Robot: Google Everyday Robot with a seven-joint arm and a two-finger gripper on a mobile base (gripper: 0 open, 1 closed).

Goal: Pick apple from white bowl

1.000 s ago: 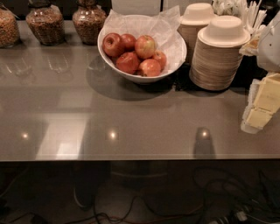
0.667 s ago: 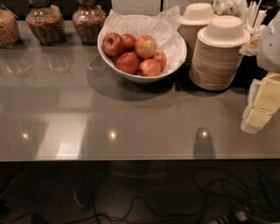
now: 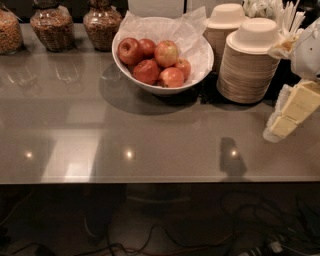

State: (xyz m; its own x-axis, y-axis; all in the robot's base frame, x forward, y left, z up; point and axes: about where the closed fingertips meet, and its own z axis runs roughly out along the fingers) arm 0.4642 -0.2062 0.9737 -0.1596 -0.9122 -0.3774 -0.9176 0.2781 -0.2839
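The table (image 3: 160,145) is a glossy grey-brown top that reflects small ceiling lights near its front edge. The bowl (image 3: 150,87) sits along the far edge, a little right of the middle, and is lined with crinkled white paper (image 3: 186,31) that rises above its rim. Six red apples (image 3: 166,52) lie heaped inside, touching one another.

Three jars (image 3: 50,27) of brown contents stand in a row at the far left corner, the nearest right beside the bowl's left side. Just to the right of the bowl are two stacks of beige paper bowls (image 3: 250,65), one behind the other. White cutlery (image 3: 290,15) pokes up at the far right corner.

The gripper (image 3: 287,117) hangs over the right edge of the table, pale cream and tilted down to the left. It is well apart from the bowl and touches no apple. Whether it is open or closed cannot be told. Dark cables (image 3: 150,240) lie on the floor below the front edge.
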